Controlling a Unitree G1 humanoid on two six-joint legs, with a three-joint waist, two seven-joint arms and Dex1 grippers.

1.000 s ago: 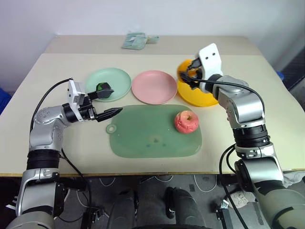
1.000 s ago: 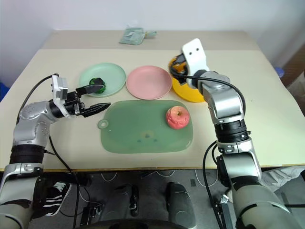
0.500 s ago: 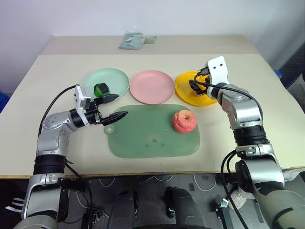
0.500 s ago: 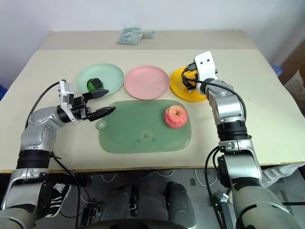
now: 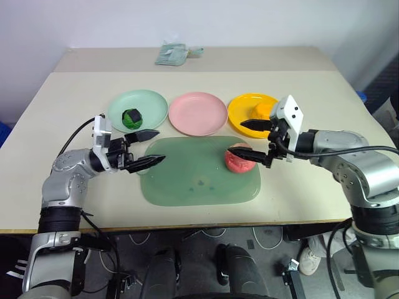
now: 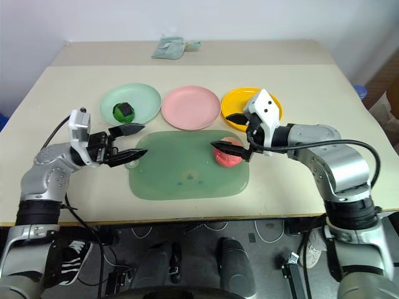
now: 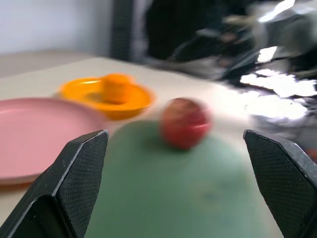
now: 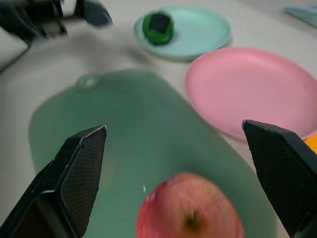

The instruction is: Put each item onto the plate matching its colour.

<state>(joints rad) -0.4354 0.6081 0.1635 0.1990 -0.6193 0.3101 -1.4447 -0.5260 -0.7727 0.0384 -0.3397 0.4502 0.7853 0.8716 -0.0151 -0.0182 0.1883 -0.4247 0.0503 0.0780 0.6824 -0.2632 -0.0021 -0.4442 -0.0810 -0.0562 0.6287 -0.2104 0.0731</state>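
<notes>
Nearest the camera, in the lower middle of the left eye view, lies the large green rounded-rectangle mat [image 5: 199, 173]. On its right part sits the pinkish-red toy apple [image 5: 239, 159], the one item not yet on a plate.

The right gripper [image 5: 248, 139] stands at the apple from the right of the frame, its two black fingers spread wide and holding nothing; one finger lies across the apple's top, the other is raised toward the yellow-orange plate. The risk here is a poor grip: if the jaws close while only one finger is near the fruit, the round, smooth apple may squirt out and roll across the mat or off the table edge.

At the mat's left corner the left gripper [image 5: 148, 147] is also wide open and empty, pointing toward the middle of the frame. Were both arms to head for the apple, they could collide over the mat.

Farther back, in a row across the upper middle, sit the mint green round plastic plate [image 5: 153, 103] with the dark green-black lump [image 5: 131, 116] on it, the empty pink round plate [image 5: 199, 113], and the yellow-orange round plate [image 5: 244, 112] carrying the orange citrus-like ball [image 5: 263, 111]. The pink plate lies between the other two, so a careless carry might clip a neighbouring rim or drop the apple on the wrong colour.
</notes>
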